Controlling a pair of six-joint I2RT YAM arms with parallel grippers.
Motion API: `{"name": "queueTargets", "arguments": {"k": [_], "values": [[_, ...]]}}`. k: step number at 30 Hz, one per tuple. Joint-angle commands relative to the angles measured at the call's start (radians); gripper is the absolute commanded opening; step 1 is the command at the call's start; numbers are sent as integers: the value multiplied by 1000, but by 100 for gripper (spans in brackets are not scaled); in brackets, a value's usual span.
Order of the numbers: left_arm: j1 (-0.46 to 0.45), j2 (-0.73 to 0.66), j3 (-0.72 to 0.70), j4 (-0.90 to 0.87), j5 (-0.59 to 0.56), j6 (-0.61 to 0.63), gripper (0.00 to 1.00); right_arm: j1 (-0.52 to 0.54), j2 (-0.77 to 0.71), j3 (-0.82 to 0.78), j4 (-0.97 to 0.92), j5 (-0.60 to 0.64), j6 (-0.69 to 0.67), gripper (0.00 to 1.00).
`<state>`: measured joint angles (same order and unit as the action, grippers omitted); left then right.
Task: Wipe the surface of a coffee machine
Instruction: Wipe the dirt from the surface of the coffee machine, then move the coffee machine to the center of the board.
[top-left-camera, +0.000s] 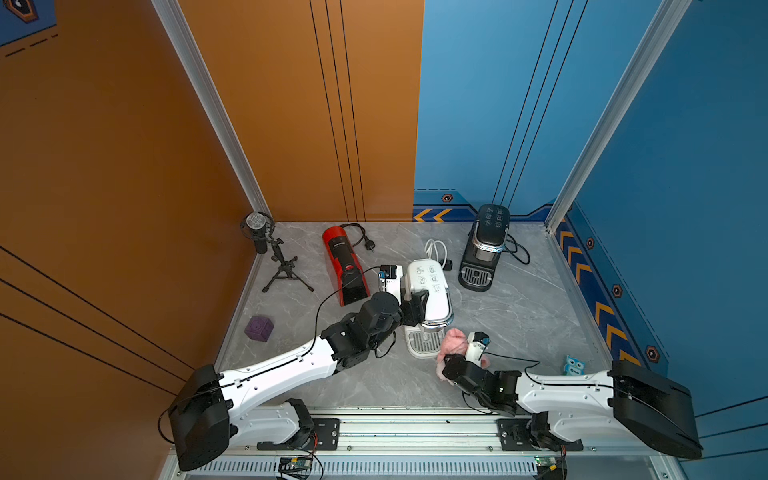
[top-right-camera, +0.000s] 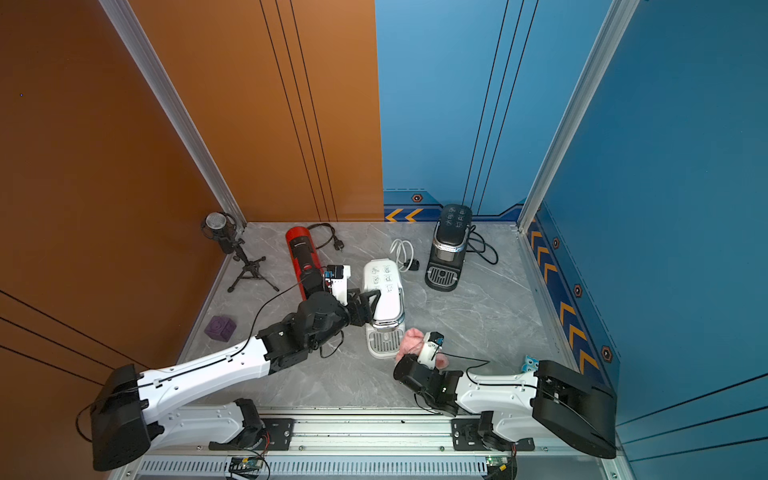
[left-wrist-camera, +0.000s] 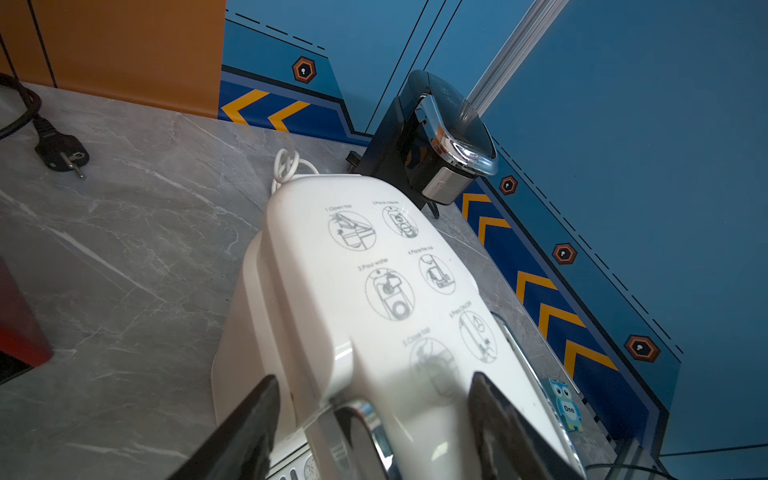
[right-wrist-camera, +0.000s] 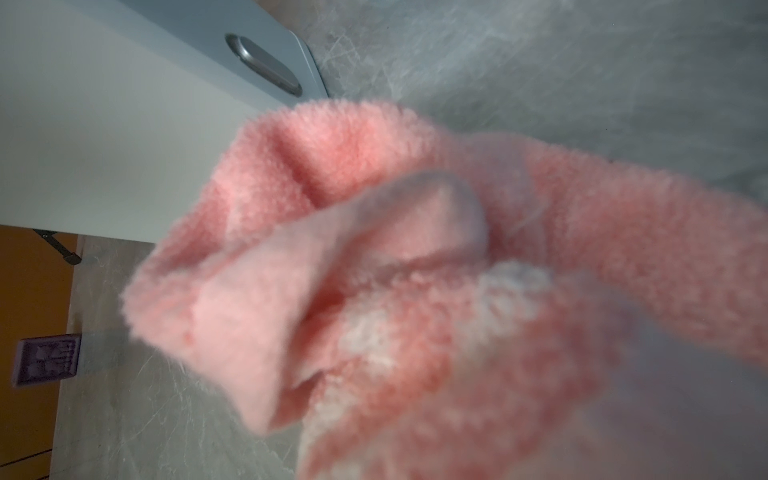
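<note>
A white coffee machine (top-left-camera: 428, 286) (top-right-camera: 384, 291) stands mid-table, with pictograms printed on its lid (left-wrist-camera: 374, 266). My left gripper (top-left-camera: 419, 305) (left-wrist-camera: 374, 376) straddles the left side of its head. Its black fingers (left-wrist-camera: 249, 428) are spread wide, one over the lid and one beside the body, not closed on the machine. A fluffy pink cloth (top-left-camera: 453, 340) (top-right-camera: 411, 338) (right-wrist-camera: 415, 249) hangs bunched beside the drip tray's right front corner. My right gripper (top-left-camera: 451, 353) is shut on it, its fingers hidden in the cloth. The machine's white base (right-wrist-camera: 104, 124) sits close to the cloth.
A red coffee machine (top-left-camera: 343, 266) lies on its side to the left, a black one (top-left-camera: 484, 249) stands at the back right. A tripod microphone (top-left-camera: 266, 249), a purple cube (top-left-camera: 258, 328), a blue owl figure (top-left-camera: 574, 365) and a white cable (top-left-camera: 436, 249) are around.
</note>
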<state>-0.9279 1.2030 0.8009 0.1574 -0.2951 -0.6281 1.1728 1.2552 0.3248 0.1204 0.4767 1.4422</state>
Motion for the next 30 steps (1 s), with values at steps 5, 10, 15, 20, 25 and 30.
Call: {"name": "queueTargets", "arguments": {"k": [5,10,15,20,25,30], "values": [[25,30,-82,-267,31,47,72,108,49,123,-172,37,79,0],[32,40,-89,-254,40,43,72,114,94,113,-132,22,118,0],[38,31,-95,-256,36,41,72,48,168,131,-72,-5,68,0],[53,23,-98,-263,37,39,75,-50,249,164,12,-48,-17,0],[100,33,-84,-272,58,47,85,-117,332,213,58,-77,-74,0],[150,-19,-26,-327,107,90,93,-163,443,288,96,-125,-122,0]]}}
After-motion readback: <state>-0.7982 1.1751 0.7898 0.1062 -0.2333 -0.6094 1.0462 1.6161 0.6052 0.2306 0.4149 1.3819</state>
